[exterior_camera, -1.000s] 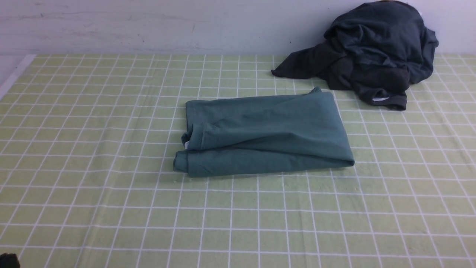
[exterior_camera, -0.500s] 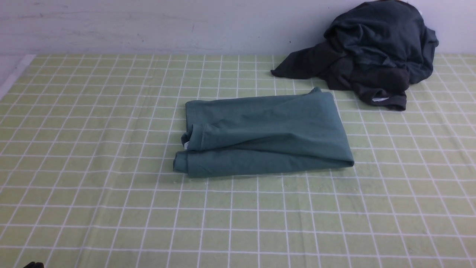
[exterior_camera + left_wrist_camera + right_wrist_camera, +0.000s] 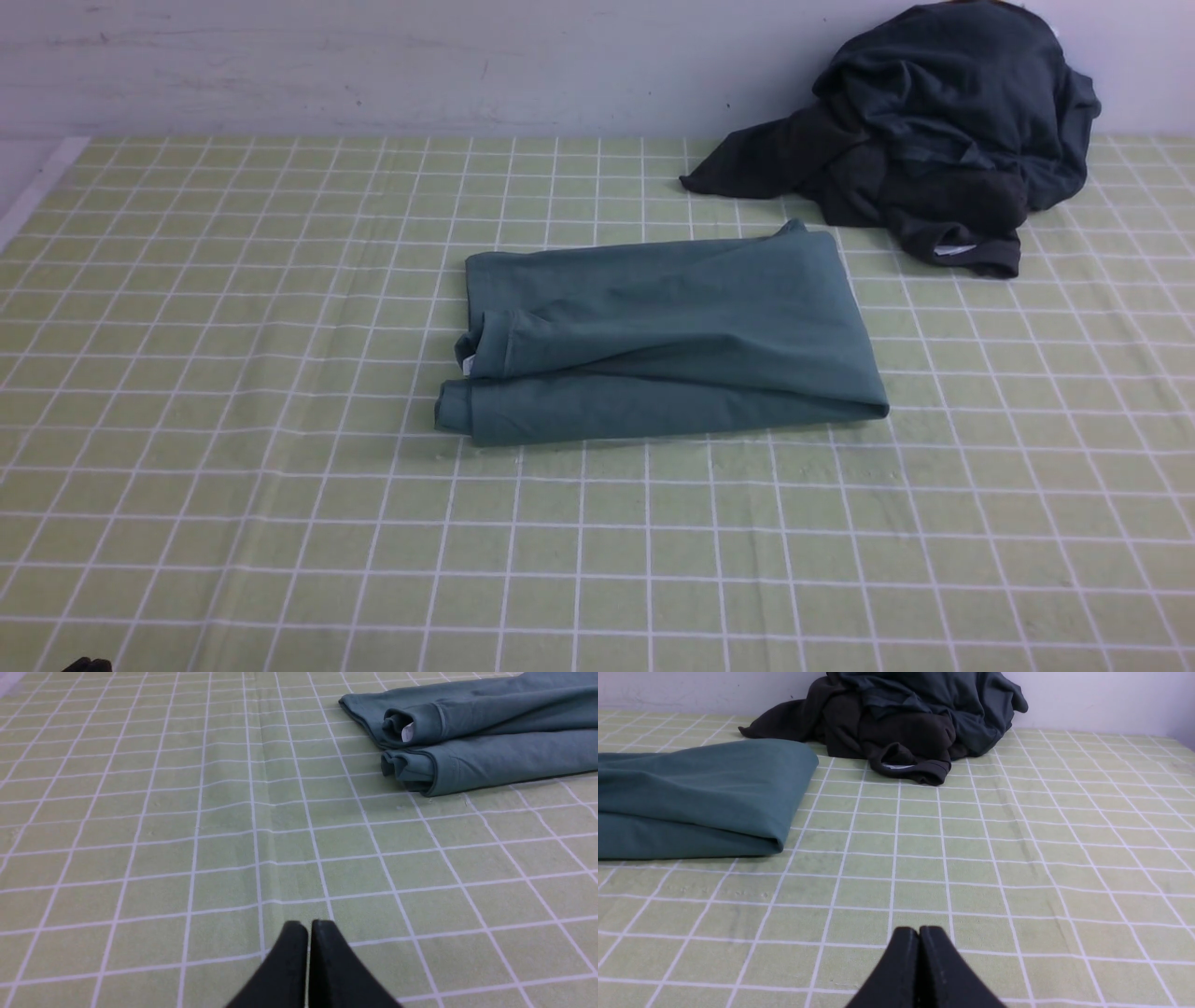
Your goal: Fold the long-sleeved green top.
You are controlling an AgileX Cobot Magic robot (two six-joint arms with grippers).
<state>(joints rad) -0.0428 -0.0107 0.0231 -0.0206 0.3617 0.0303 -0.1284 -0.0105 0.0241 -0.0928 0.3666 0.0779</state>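
Worktop [image 3: 233, 523] under green, white-gridded cloth. Folded green long-sleeved top [image 3: 672, 336] lies mid-surface; crumpled dark garments [image 3: 934, 140] heaped at far right, against the wall.

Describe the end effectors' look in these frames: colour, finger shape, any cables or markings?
Both wrist views show matte black fingers tapering to narrow, rounded tips: left end effector, right end effector. Surfaces look plain; no markings, cables or pads are visible. Only the finger ends are in frame. In the front view, just a sliver of black shows at the bottom left corner; the arms themselves are out of sight.
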